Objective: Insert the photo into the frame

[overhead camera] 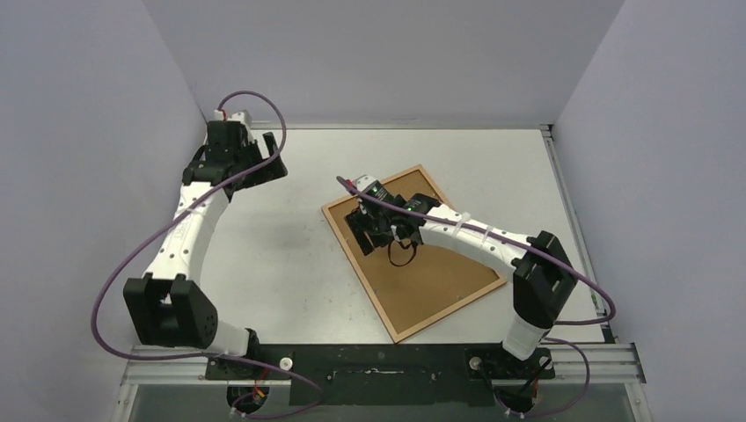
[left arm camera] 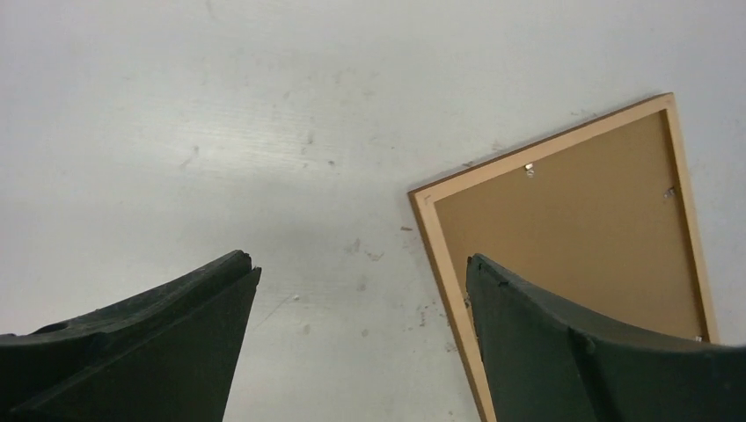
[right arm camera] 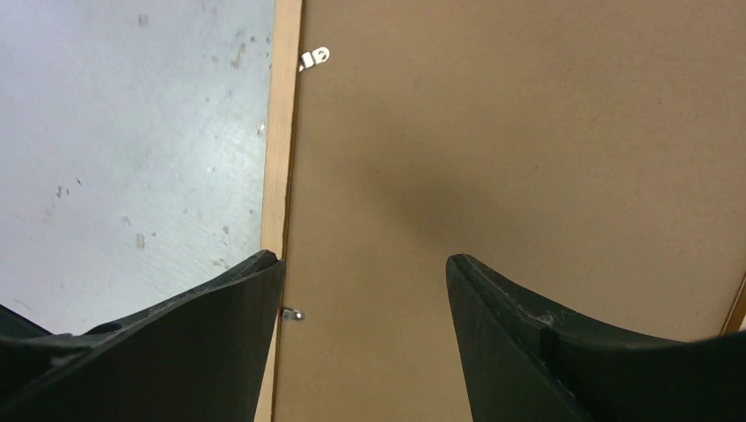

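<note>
The table (overhead camera: 264, 264) is a pale grey surface with small marks on it, closed on three sides by plain light walls (overhead camera: 88, 97). On the right half of it the frame (right arm camera: 281, 132) lies flat and turned at an angle, its back side up. A brown backing panel (overhead camera: 435, 281) fills the frame's opening. A small metal clip (right arm camera: 314, 59) sits at the inner edge of the wooden rim.

My right gripper (right arm camera: 365, 264) hangs above the far-left part of the frame and points down at it. Its two fingers stand well apart. Between them I see only the bare brown panel, and the left finger (right arm camera: 202, 334) is over the rim. It grips nothing.

My left gripper (left arm camera: 359, 264) is at the back left of the table, well apart from the frame. Its fingers are also spread wide, with grey table and part of the frame's rim seen between them. One corner of the frame shows beyond its right finger (left arm camera: 563, 360).
</note>
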{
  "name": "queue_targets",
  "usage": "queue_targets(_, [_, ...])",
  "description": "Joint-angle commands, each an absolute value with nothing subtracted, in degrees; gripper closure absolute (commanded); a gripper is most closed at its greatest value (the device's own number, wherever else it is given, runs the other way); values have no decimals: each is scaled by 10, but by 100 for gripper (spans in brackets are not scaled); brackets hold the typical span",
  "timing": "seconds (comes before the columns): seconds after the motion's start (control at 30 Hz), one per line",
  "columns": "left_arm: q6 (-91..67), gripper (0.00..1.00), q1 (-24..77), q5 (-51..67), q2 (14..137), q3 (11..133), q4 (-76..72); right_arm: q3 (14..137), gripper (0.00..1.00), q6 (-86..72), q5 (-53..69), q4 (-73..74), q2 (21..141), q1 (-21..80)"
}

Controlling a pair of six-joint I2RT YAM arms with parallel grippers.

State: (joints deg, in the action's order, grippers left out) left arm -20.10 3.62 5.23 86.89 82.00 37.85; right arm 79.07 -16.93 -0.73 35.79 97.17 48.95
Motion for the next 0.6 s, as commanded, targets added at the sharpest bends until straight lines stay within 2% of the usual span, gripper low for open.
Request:
queue_targets(0.0, [-217,4,25,-53,768,750,352,811,31,-140,-73,404,989,540])
queue_targets(0.2, [-244,3,-52,28,678,690,399,865,34,-236,-96,468,1054,592])
queue_targets(0.3, [-220,3,-70,89,652,676,430,876,39,-275,-97,477,1084,614])
queue_targets(0.57, [-217,3,-70,120,561,609,446,899,54,-313,-123,498,1155,644])
